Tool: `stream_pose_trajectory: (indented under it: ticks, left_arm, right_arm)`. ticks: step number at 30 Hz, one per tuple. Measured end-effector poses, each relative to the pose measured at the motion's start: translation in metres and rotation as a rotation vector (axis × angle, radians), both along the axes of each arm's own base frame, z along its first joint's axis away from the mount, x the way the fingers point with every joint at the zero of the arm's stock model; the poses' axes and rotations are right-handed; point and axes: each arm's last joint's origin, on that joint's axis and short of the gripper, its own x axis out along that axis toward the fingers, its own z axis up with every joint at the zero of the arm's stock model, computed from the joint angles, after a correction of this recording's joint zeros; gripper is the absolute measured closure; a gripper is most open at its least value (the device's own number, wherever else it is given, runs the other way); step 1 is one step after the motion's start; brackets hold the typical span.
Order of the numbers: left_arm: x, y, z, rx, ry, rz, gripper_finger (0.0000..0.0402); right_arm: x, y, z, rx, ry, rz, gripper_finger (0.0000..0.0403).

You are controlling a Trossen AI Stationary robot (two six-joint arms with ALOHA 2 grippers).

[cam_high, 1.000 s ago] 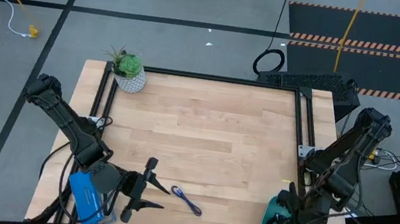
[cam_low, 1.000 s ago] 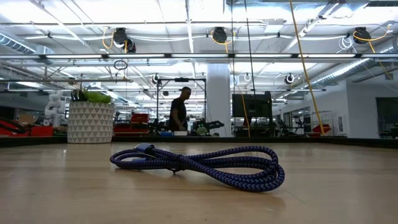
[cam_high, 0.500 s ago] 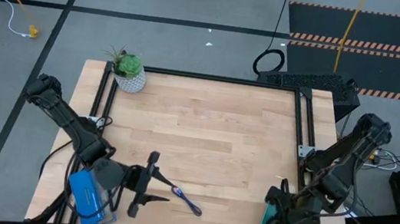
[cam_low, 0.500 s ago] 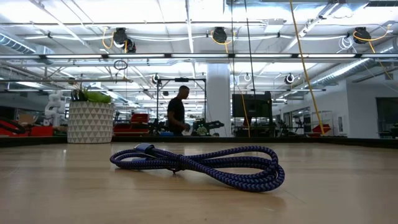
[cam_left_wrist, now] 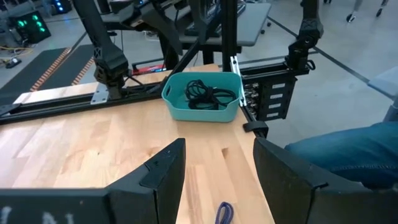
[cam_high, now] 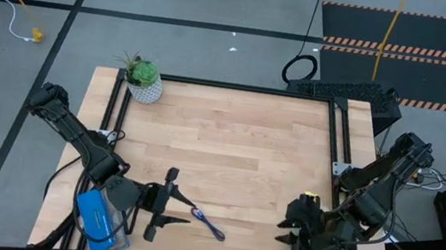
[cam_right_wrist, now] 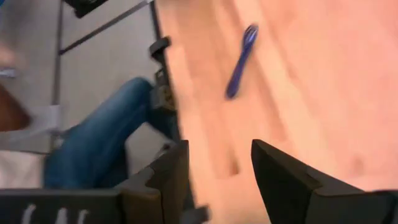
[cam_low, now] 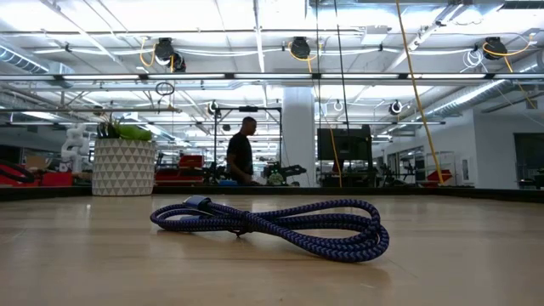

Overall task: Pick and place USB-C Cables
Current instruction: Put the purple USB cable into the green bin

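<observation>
Done: you have dark coiled cables lying in the teal plastic tray.
Left: your blue-purple braided cable lies on the wooden worktop.
Pincers: left pincer apart beside it; right pincer apart, empty.

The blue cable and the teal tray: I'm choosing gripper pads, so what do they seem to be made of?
The blue cable looks sheathed in braided fabric, matte: the low view shows a woven blue and dark criss-cross pattern. The teal tray looks like moulded plastic with a smooth, slightly satin finish, judging by its even colour and rounded rim, though that is uncertain.
</observation>
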Motion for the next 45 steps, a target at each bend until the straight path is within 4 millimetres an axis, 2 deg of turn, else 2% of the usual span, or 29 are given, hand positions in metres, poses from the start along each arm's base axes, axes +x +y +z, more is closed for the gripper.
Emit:
stream_pose_trajectory:
  ticks: [11,19,27,34,40,45]
  left_arm:
    - [0.000,0.000,0.000,-0.012,0.005,0.004,0.0211]
    - [0.000,0.001,0.000,-0.004,-0.006,0.051,0.0211]
    - [0.003,0.003,0.003,0.082,-0.059,0.064,0.0211]
    - [0.028,-0.013,0.009,0.171,-0.038,0.068,0.0211]
    - [0.054,-0.039,-0.013,0.261,0.169,0.063,0.0211]
    - [0.062,-0.054,-0.027,0.259,0.283,0.045,0.0211]
  right_arm:
    - [0.013,-0.003,-0.010,-0.460,-0.180,-0.046,0.0269]
    - [0.021,0.003,-0.038,-0.660,-0.228,0.074,0.0271]
    - [0.021,0.003,-0.052,-0.725,-0.216,0.138,0.0271]
    - [0.020,0.003,-0.065,-0.708,-0.187,0.183,0.0271]
    - [0.020,0.002,-0.073,-0.715,-0.180,0.187,0.0271]
    - [0.022,0.005,-0.071,-0.686,-0.214,0.172,0.0271]
